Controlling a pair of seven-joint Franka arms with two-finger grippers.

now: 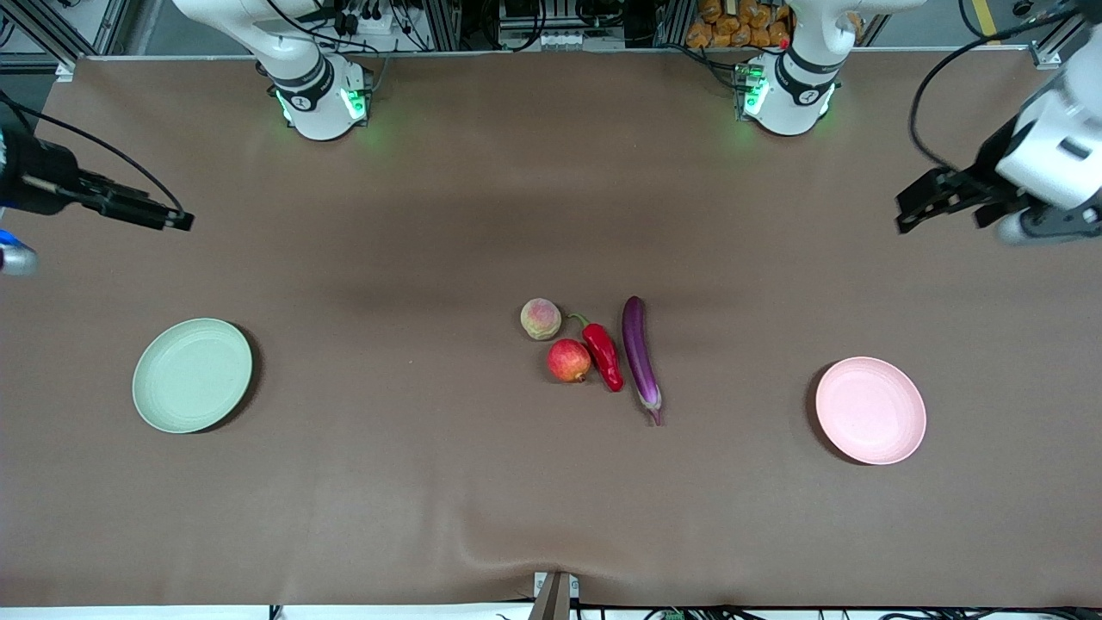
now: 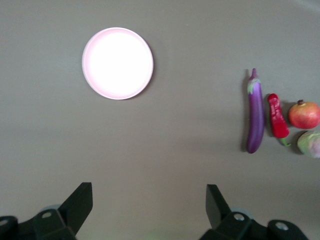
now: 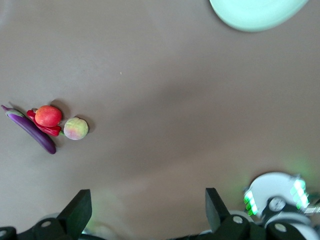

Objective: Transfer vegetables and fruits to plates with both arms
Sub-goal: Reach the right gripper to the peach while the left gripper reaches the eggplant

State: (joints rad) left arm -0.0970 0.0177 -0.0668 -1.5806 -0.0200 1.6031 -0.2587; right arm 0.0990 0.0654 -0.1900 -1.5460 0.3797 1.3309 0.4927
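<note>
The brown cloth-covered table (image 1: 430, 499) carries everything. Taking the produce cluster at its middle as the dial's centre in the front view, the round shallow pale green plate (image 1: 192, 375) lies at nine o'clock, toward the right arm's end, and the matching pale pink plate (image 1: 870, 411) at about four o'clock, toward the left arm's end. Both plates hold nothing.

The left gripper (image 1: 913, 207) hangs over bare cloth at two o'clock, its fingers (image 2: 77, 202) spread wide. The right gripper (image 1: 176, 220) hangs at ten o'clock, fingers (image 3: 76, 207) wide too.

Within the cluster, the long glossy purple eggplant (image 1: 640, 354) lies at three o'clock, the shiny red chili pepper (image 1: 603, 354) just beside it. The round red apple-like fruit (image 1: 568, 360) touches the chili, and the pale fuzzy peach (image 1: 541, 319) sits at eleven o'clock.
</note>
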